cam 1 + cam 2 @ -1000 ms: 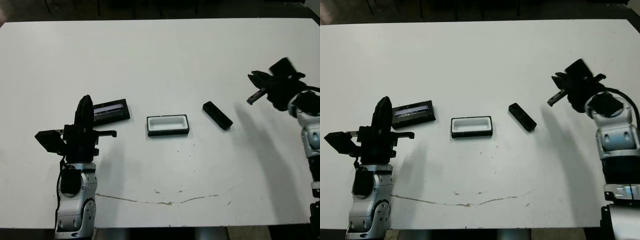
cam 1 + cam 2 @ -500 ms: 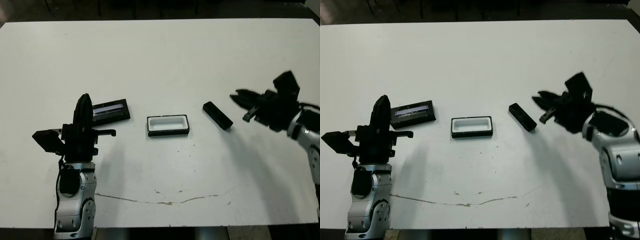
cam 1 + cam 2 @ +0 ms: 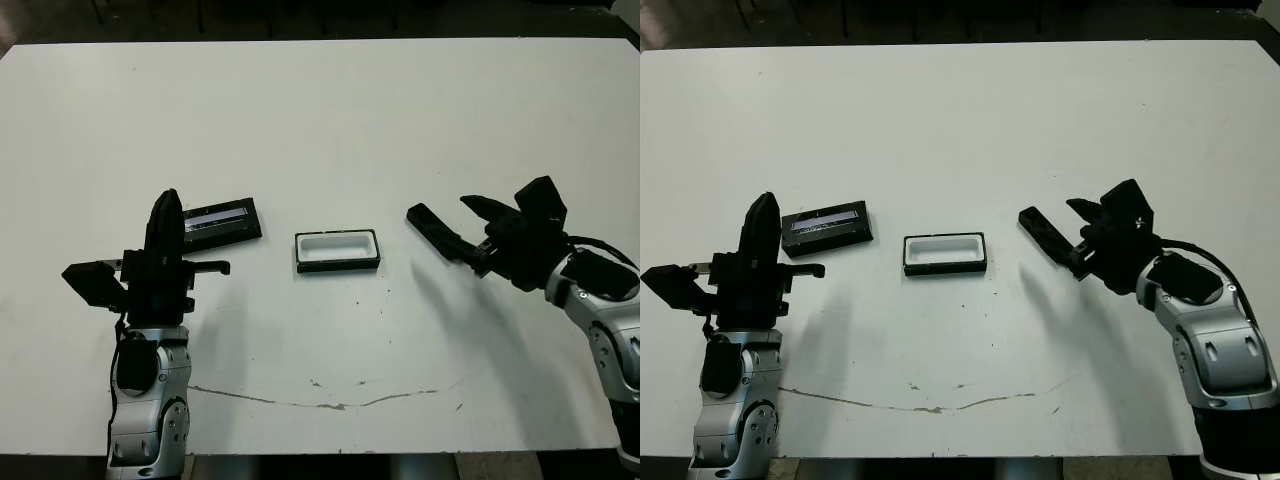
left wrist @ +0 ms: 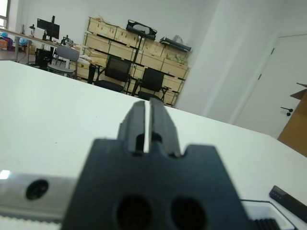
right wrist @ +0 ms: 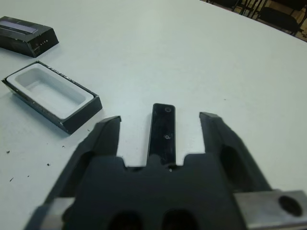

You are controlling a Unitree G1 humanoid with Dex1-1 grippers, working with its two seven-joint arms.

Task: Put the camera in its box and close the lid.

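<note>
While my right gripper [image 5: 160,125] sits low over the white table [image 3: 330,110] with its fingers [image 5: 106,134] spread wide, the camera [image 5: 161,129] lies flat between them, and I see neither finger touching it. In the head view the camera [image 3: 432,229] rests right of centre, angled, its near end under the gripper. Just left of it the box [image 3: 337,250] stands open, white lining up and nothing inside. Farther left lies the lid [image 3: 222,220], stripe upward, well apart from the box. My left gripper [image 4: 147,120] is held roughly level above the near left of the table, just near of the lid, its fingers pressed together on nothing.
</note>
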